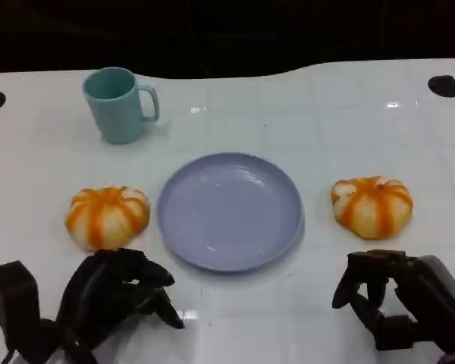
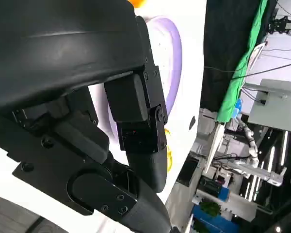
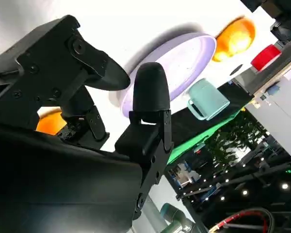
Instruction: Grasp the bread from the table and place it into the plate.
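Two pieces of bread lie on the table (image 1: 303, 318), both orange-and-white and shaped like small pumpkins: the left bread (image 1: 108, 216) sits just beside the plate's left edge, and the right bread (image 1: 372, 205) sits near the plate's right edge with a strip of bare table between them. The plate (image 1: 229, 210), a pale lavender dish, lies between the two and has nothing on it, so by the look of things the task has not got past its start: no bread is lifted, none is in the plate. The left robot hand (image 1: 117, 292) hangs low at the near edge of the table, just in front of the left bread, its fingers curled but holding nothing and not touching the bread. The right robot hand (image 1: 390, 303) sits likewise in front of the right bread, fingers bent and apart, holding nothing. What is left is everything: reach, grip, carry and set down. A teal mug (image 1: 120, 104) stands well behind the plate, out of the way.
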Motion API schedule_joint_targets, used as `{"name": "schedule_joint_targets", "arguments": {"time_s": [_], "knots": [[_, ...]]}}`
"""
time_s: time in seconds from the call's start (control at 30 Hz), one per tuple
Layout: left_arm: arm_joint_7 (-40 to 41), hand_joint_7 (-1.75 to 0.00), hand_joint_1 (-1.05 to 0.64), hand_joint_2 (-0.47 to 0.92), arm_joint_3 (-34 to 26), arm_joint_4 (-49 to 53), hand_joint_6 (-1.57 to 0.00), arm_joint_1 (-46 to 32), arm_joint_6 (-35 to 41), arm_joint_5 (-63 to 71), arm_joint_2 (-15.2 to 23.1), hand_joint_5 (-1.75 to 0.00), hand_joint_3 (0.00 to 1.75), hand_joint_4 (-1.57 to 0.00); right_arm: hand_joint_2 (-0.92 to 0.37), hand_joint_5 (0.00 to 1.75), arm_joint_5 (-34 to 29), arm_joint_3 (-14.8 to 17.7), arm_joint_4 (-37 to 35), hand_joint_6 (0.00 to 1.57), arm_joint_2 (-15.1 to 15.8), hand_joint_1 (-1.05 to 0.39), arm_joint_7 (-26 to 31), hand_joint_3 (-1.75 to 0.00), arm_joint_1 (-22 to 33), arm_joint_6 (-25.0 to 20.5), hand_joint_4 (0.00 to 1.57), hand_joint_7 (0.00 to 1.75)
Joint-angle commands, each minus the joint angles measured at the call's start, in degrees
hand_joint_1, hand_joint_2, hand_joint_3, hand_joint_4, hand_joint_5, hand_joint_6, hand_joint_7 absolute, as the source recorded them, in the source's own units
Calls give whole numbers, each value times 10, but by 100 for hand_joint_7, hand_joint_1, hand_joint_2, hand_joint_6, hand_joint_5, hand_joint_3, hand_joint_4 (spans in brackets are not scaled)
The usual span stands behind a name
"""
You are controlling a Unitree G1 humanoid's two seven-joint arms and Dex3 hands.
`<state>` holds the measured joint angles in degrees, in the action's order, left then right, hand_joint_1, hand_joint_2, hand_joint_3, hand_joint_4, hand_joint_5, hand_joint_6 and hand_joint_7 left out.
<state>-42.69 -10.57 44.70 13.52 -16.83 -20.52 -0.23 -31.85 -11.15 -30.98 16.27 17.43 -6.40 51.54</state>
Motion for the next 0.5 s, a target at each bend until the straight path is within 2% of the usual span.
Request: {"name": "schedule_joint_targets", "arguments": {"time_s": [0.03, 0.2, 0.33, 0.47, 0.5], "knots": [[-1, -19, -105, 72, -4, 4, -157, 4, -2, 0, 9, -57, 0, -157, -35, 175, 1, 2, -6, 83, 12, -13, 5, -126, -5, 7, 85, 126], [-4, -19, -105, 72, -5, 6, -157, 4, -3, -2, 10, -57, 0, -157, -35, 175, -3, 2, -5, 84, 11, -12, 9, -124, -5, 6, 84, 123], [-3, -19, -105, 72, -4, 5, -157, 4, -4, 0, 10, -57, 0, -157, -41, 170, 5, 8, 3, 85, 6, -11, 10, -113, -1, -5, 82, 104], [-2, -19, -105, 73, -3, 7, -157, 4, -7, 3, 11, -57, 0, -157, -51, 138, 12, 17, 14, 82, 3, -12, 15, -89, 0, -11, 78, 82], [-3, -20, -105, 73, -3, 8, -157, 5, -7, 2, 11, -57, 0, -157, -52, 135, 8, 22, 20, 82, 4, -11, 19, -87, 0, -18, 78, 80]]}}
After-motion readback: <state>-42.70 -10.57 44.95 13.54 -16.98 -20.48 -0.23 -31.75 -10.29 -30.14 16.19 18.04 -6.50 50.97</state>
